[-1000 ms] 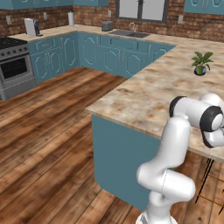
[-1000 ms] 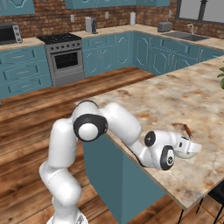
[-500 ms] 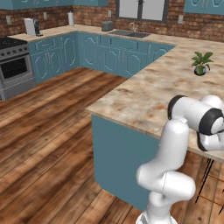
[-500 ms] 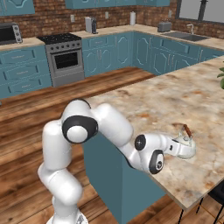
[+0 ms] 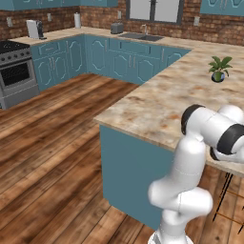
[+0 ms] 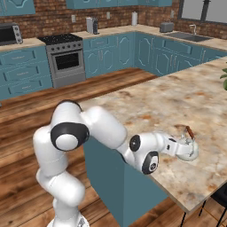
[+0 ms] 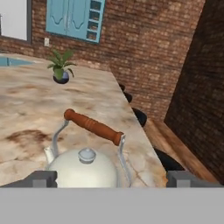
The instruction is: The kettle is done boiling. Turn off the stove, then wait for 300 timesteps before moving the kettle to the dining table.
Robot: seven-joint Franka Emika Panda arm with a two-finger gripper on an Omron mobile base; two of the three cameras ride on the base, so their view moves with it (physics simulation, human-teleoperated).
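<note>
Kettle base cut off by bottom edge of my hand view. Small white round kettle (image 7: 83,168) with brown-handled arch sits lower centre on marbled beige island top (image 7: 26,113). Gripper (image 7: 111,178) fingers spread wide, flanking kettle, gripping nothing.

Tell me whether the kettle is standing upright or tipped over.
Upright. The kettle sits on the dining table, lid knob on top and handle arched overhead; hand view shows it level.
</note>
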